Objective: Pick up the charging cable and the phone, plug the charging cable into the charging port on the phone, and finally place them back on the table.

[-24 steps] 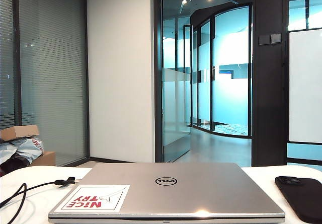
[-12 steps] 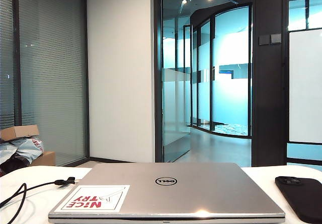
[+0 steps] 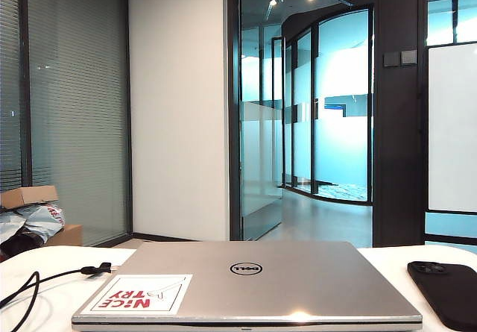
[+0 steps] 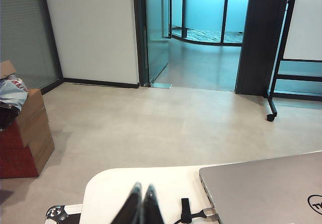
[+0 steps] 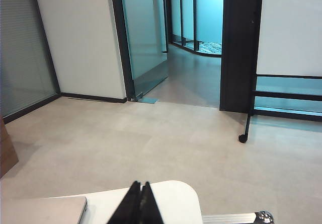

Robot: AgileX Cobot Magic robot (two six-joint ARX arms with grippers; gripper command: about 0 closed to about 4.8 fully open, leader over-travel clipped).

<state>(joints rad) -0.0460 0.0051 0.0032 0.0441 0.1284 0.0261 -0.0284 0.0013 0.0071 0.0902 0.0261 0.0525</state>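
The charging cable (image 3: 93, 270) lies on the white table (image 3: 59, 306) at the left, its black cord curling toward the near edge. In the left wrist view its tie (image 4: 185, 210) and silvery plug tip (image 4: 210, 214) rest beside the laptop's corner. The black phone (image 3: 447, 291) lies flat at the right, camera bump at its far end. My left gripper (image 4: 142, 189) is shut and empty, a little to the side of the cable's plug end. My right gripper (image 5: 140, 184) is shut and empty over the table's far right corner. Neither gripper shows in the exterior view.
A closed silver Dell laptop (image 3: 253, 280) with a red-and-white sticker fills the middle of the table between cable and phone. Its corner (image 5: 40, 211) shows beside my right gripper. Cardboard boxes (image 4: 30, 133) stand on the floor beyond the table's left side.
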